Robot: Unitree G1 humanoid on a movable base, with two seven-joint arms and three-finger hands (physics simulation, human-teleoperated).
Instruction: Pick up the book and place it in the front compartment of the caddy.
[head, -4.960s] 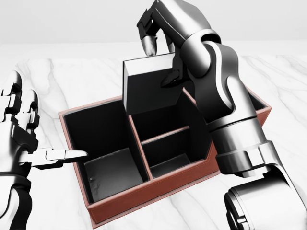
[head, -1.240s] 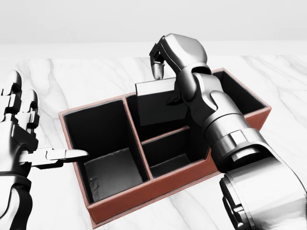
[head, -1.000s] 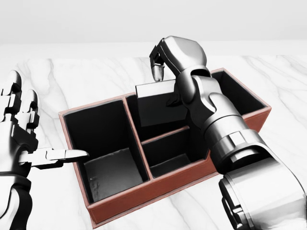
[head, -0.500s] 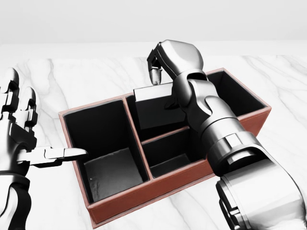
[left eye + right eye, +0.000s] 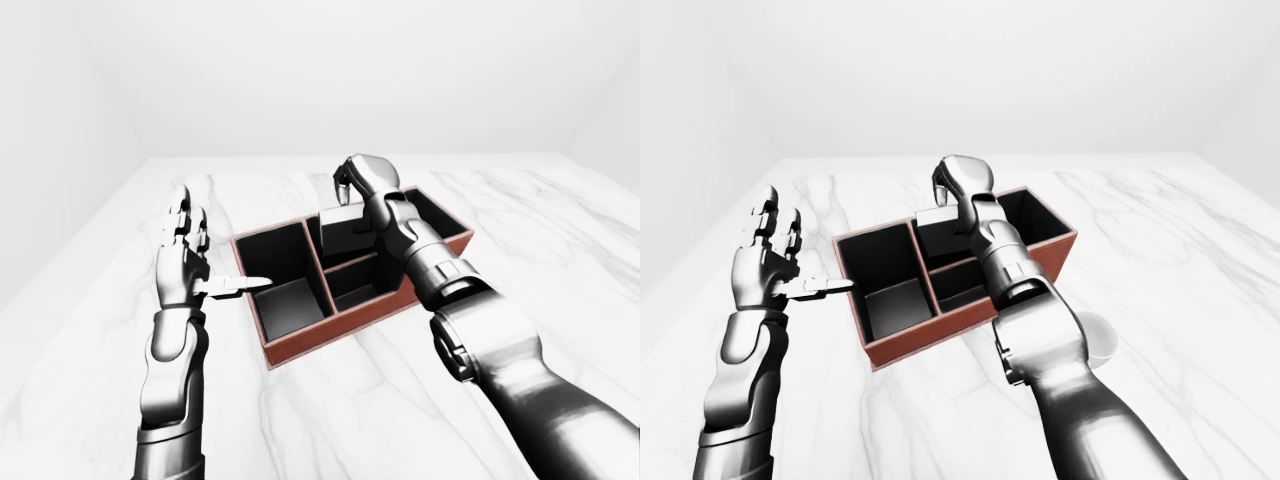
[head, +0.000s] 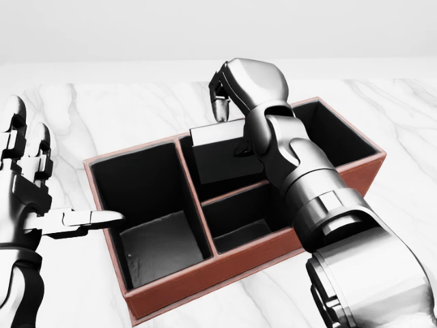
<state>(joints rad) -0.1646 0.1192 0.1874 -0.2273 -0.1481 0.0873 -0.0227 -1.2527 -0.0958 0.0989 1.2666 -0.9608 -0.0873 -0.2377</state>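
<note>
Right hand (image 6: 232, 113) is pinching the book (image 6: 222, 150) by its top edge, fingers closed round it, book standing half-sunk in the caddy (image 6: 205, 277) upper middle compartment. Left hand (image 6: 31, 198) is hovering open beside the caddy. Book looks stiff, light, smooth-covered; edge grip suits.

The caddy (image 6: 225, 270) stands mid-worktop; its big left compartment and lower middle compartment gape open from above; the book (image 6: 222, 147) and right hand (image 6: 239, 89) block the upper middle one; the left hand (image 6: 31, 198) flanks its left wall.
</note>
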